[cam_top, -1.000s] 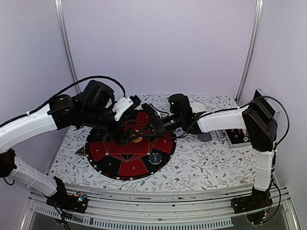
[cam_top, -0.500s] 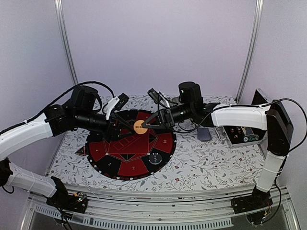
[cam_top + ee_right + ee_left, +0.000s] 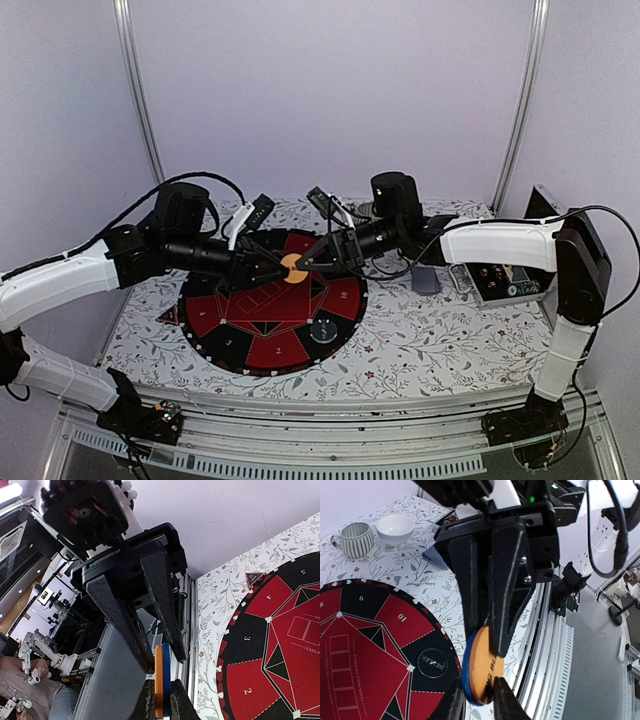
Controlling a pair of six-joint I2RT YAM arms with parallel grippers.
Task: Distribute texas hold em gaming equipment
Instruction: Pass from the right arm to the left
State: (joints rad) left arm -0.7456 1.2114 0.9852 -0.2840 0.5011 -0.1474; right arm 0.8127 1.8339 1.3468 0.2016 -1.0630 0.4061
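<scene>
Over the bench's middle, top view: what is up off the surface? (KM)

One chip stack point(image 3: 293, 266), two small round poker chips, orange and blue, held in the air above the far half of the big round red-and-black mat point(image 3: 265, 340). The left gripper point(image 3: 279, 270) meets it from the left, the right gripper point(image 3: 306, 262) from the right. (JR)

Rest of the set? (KM)

Grey-blue-backed card pack point(image 3: 427, 284) flat on the floral-covered bench point(image 3: 420, 350), just off the mat's right rim, toward the right edge. (JR)

Left wrist view? (KM)

Black fingers point(image 3: 507, 580) of the right gripper hang from the top of frame and clamp the chip stack point(image 3: 480, 672) across its faces, orange face to camera, blue behind. The left gripper's own fingertips point(image 3: 506, 707) sit either side of the stack's lower rim; pressing or merely flanking, cannot tell. Underneath: mat with a round black DEALER marker point(image 3: 432, 662). Ribbed grey cup point(image 3: 356, 539) and white bowl point(image 3: 395, 528) side by side, apart, near the bench's far edge. (JR)

Right wrist view? (KM)

Chip stack point(image 3: 159, 680) edge-on, upright, pinched between the right gripper's own fingertips point(image 3: 148, 700). Fingers point(image 3: 125, 610) of the left gripper point down from above, tips on both sides of the stack's top; contact not resolvable. (JR)
</scene>
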